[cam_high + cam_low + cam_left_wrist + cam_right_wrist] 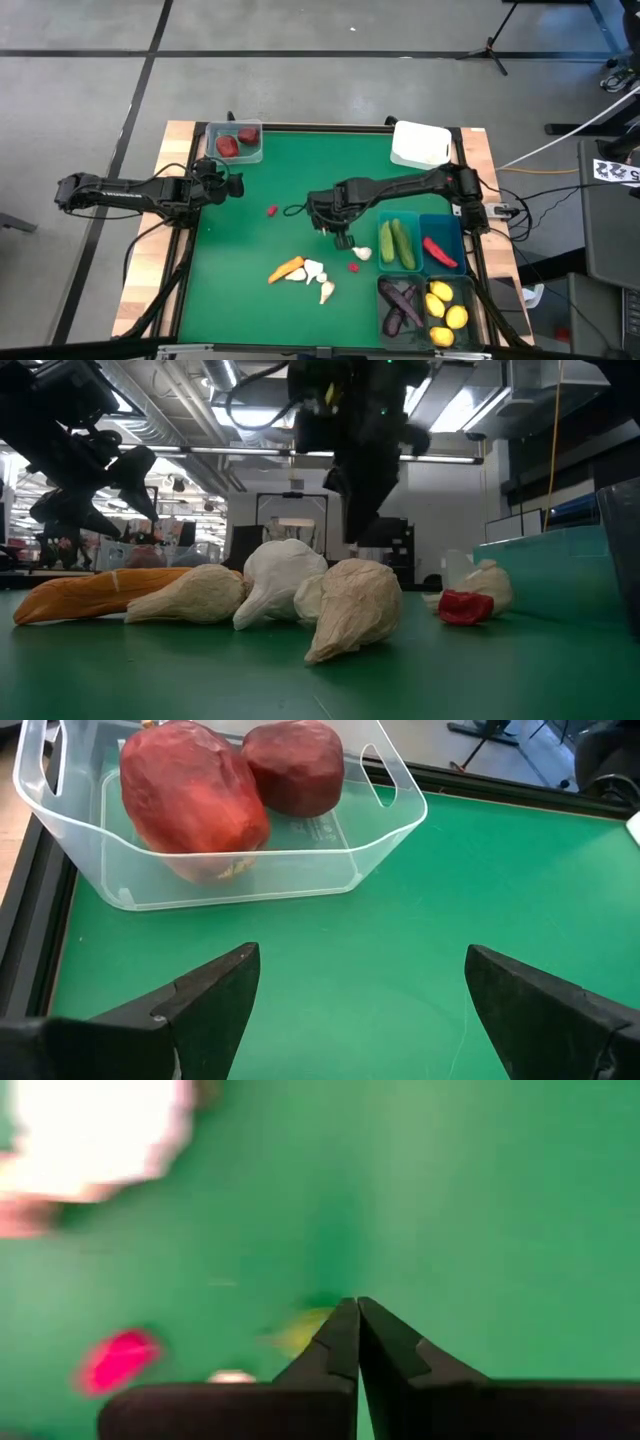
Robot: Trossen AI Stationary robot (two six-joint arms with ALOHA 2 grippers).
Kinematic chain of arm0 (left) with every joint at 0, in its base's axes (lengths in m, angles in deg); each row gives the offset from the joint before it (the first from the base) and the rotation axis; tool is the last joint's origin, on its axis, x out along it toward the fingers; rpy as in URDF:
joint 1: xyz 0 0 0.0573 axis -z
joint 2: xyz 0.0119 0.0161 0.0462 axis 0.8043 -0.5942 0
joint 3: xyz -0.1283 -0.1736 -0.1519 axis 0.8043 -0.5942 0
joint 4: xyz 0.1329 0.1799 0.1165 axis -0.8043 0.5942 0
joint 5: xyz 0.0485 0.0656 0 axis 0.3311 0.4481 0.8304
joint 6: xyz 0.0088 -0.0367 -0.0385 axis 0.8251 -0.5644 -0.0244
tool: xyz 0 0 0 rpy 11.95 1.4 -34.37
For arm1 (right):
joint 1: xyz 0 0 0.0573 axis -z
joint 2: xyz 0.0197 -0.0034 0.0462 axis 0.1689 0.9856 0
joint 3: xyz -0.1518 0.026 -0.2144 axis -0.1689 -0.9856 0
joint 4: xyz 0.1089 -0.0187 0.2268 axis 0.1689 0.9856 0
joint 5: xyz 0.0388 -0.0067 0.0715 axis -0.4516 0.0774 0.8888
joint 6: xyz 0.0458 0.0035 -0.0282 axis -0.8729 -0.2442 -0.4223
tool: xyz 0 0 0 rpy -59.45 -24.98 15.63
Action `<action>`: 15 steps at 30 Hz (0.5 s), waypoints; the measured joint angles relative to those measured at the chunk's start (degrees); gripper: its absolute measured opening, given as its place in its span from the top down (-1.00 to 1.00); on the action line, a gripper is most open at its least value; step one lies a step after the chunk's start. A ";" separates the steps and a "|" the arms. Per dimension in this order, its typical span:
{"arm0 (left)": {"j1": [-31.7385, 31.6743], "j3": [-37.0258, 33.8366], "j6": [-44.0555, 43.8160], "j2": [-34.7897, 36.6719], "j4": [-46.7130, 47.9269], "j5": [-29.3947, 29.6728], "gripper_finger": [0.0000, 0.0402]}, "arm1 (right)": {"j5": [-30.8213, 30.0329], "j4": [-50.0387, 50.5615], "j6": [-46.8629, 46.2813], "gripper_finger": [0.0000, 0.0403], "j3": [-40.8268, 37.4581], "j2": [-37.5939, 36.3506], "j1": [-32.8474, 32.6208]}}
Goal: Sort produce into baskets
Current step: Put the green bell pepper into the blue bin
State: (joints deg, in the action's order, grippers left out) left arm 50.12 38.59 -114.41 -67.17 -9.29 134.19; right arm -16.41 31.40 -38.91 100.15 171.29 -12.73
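Right gripper point(346, 240) clenched empty mid-table; left gripper point(236, 184) spread wide beside the clear bin point(236, 155).
Clear bin: two dark red fruits point(225, 790). Teal bins point(420, 243): cucumbers point(396, 243), pepper point(439, 251).

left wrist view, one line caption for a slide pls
Open left gripper over the green mat, facing a clear basket holding two dark red round toys.
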 joint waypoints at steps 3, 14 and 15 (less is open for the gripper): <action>-0.01 0.00 0.15 0.00 0.04 0.02 -0.72 | 4.32 2.87 -5.48 0.89 -0.21 -0.25 -0.50; -0.02 0.00 1.46 0.01 0.02 0.08 -0.72 | -4.06 -3.87 -18.02 -0.27 -6.93 -0.25 -3.19; -0.02 0.00 1.41 0.00 0.02 0.07 -0.72 | -5.29 -4.00 -18.93 -0.35 -7.03 -0.25 -3.12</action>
State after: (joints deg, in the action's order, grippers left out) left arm 50.10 38.59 -113.00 -67.17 -9.27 134.25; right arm -21.70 27.40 -57.84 93.13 171.04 -15.85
